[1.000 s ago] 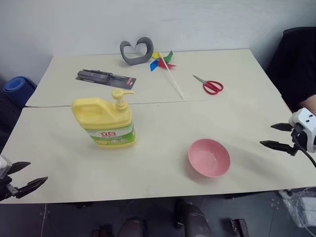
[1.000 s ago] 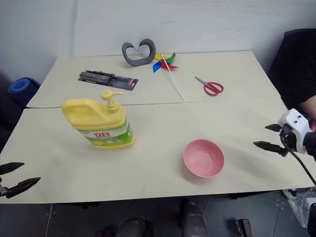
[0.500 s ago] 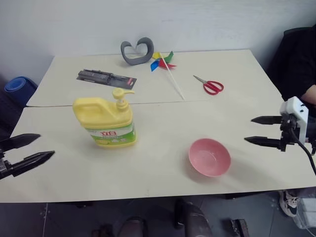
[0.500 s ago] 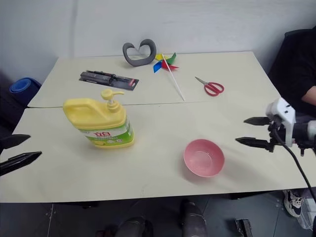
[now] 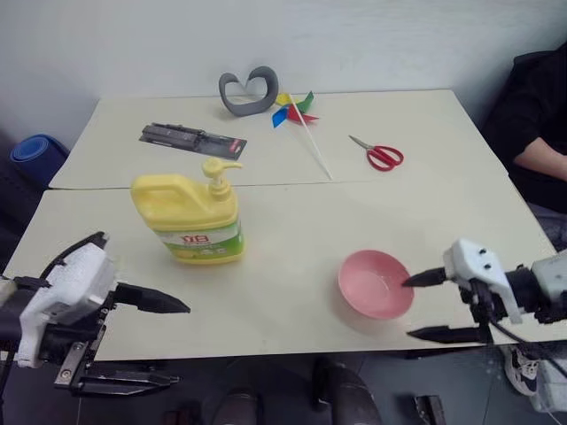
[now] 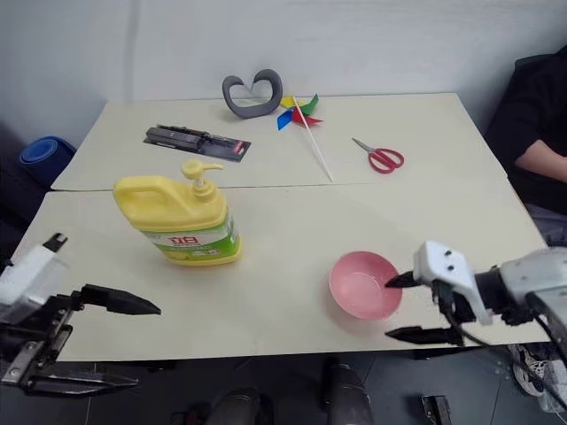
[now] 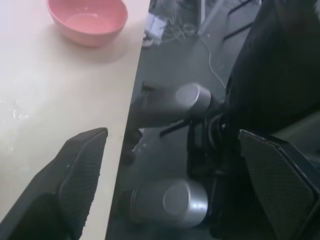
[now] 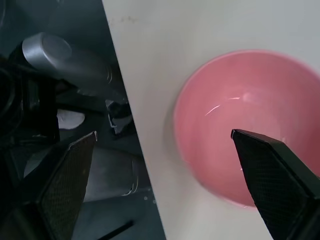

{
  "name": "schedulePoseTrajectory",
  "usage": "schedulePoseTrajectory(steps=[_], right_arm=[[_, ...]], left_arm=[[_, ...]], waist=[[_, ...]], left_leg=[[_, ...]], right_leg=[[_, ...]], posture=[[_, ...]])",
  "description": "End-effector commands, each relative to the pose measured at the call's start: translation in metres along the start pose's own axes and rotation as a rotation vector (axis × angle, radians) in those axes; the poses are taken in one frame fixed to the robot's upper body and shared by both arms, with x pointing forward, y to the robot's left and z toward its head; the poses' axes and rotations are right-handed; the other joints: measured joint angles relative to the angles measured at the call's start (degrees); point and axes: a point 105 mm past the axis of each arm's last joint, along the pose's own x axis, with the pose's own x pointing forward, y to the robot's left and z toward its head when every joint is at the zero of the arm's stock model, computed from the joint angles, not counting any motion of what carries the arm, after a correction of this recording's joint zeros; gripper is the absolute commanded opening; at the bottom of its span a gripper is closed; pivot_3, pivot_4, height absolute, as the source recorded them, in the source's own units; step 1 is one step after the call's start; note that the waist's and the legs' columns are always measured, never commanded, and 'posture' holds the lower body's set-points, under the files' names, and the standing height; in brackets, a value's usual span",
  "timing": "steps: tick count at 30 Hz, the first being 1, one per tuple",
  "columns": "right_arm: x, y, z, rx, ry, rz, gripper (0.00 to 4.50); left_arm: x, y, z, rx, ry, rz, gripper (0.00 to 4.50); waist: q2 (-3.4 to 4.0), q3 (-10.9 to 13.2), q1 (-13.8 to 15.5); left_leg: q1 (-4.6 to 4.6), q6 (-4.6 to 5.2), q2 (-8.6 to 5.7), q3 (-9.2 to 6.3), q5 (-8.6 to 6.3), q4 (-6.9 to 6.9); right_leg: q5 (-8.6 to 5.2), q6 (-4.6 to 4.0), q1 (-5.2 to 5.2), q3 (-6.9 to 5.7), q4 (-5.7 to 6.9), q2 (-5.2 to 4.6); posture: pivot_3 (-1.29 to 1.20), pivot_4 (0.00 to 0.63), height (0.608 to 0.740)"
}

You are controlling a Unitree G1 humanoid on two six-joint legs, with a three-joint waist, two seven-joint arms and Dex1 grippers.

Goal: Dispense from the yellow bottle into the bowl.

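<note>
Left end effector point(image 5: 146, 341), fingers spread and empty, hangs at the counter point(image 5: 292, 239) edge; squat yellow plastic pump bottle point(image 5: 189, 218) stands upright just beyond it, shallow pink plastic bowl point(image 5: 376, 282) sits by the wide-open right end effector point(image 5: 430, 305).

Two pale cream worktops point(image 5: 372, 221) are standing pushed together, a seam running across between them. A plain white wall point(image 5: 354, 40) is rising behind the far edge. Dark grey floor point(image 5: 124, 394) is showing below the near edge. Even, soft light is falling overall.

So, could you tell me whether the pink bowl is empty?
Empty: the bowl's bare pink inside shows nothing but a glint.
</note>
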Motion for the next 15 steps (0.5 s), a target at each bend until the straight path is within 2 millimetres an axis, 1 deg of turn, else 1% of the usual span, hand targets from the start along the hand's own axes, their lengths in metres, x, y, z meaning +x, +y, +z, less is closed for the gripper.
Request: schedulePoseTrajectory(steps=[1,2,5,10,13,15], right_arm=[[0.011,-0.003,0.006,-0.092,-0.007,-0.102,4.5],[0.016,-0.005,0.004,-0.1,-0.008,-0.133,4.5],[0.03,-0.002,-0.003,-0.101,0.0,-0.151,4.5],[0.049,-0.001,-0.013,-0.122,-0.005,-0.168,4.5],[0.059,-0.004,-0.019,-0.144,0.007,-0.187,4.5],[0.065,-0.007,-0.02,-0.146,-0.001,-0.196,4.5]], left_arm=[[0.001,0.007,-0.002,0.047,0.016,0.011,4.46],[0.001,0.009,0.001,0.054,0.003,0.007,4.46],[0.001,0.012,0.008,0.062,-0.021,-0.002,4.46],[0.003,0.019,0.009,0.079,-0.015,0.013,4.46],[0.004,0.021,0.01,0.089,-0.014,0.019,4.46],[0.004,0.024,0.013,0.102,-0.022,0.03,4.46]], waist=[[-0.11,0.0,-0.07],[-0.19,-0.03,-0.07],[-0.33,-0.04,-0.04],[-0.39,-0.06,-0.03],[-0.42,-0.06,-0.12],[-0.52,-0.06,-0.11]], left_leg=[[0.04,-0.01,0.0,0.04,0.0,0.01],[0.09,-0.01,-0.01,0.07,0.01,0.01],[0.32,-0.01,0.0,0.08,0.03,0.01],[0.47,0.01,-0.01,0.02,0.03,-0.01],[0.51,0.01,-0.01,0.02,0.03,-0.01],[0.54,0.01,-0.01,0.03,0.03,-0.01]], right_leg=[[0.0,-0.01,0.0,0.04,-0.03,0.0],[0.0,-0.02,0.01,0.09,-0.1,-0.02],[0.0,-0.08,0.12,0.19,-0.06,-0.02],[-0.01,-0.09,0.11,0.33,0.08,-0.01],[0.0,-0.1,0.12,0.37,0.1,0.0],[0.0,-0.1,0.12,0.41,0.11,0.01]], posture=[[0.0,0.15,0.74],[0.0,0.15,0.74],[0.0,0.15,0.74],[0.0,0.15,0.74],[0.0,0.15,0.74],[0.0,0.15,0.74]])
